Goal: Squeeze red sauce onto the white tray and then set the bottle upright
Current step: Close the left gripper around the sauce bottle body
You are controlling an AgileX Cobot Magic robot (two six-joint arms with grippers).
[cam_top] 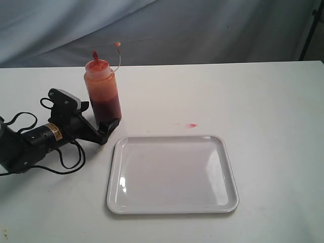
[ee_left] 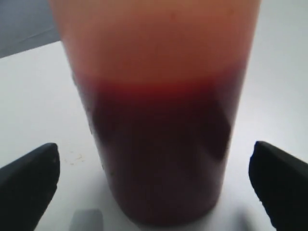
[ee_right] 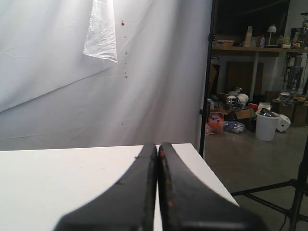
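Note:
The bottle [cam_top: 103, 90] stands upright on the table, left of the white tray's far corner. Its nozzle points up and the small tip cap hangs off to the side. The red sauce [ee_left: 159, 159] shows dark through the bottle's lower half. My left gripper [cam_top: 98, 115] lies low on the table, open, one finger on either side of the bottle's base. In the left wrist view its fingertips [ee_left: 29, 185] stand clear of the bottle wall. The white tray [cam_top: 172, 207] shows only plain white. My right gripper [ee_right: 157, 149] is shut on nothing, out of the exterior view.
A faint pink smear [cam_top: 191, 125] marks the table just beyond the tray's far rim. The left arm's cables [cam_top: 66, 162] trail on the table at the left. A grey cloth backdrop hangs behind the table. The right wrist view shows the table's edge [ee_right: 211, 168] and the floor beyond.

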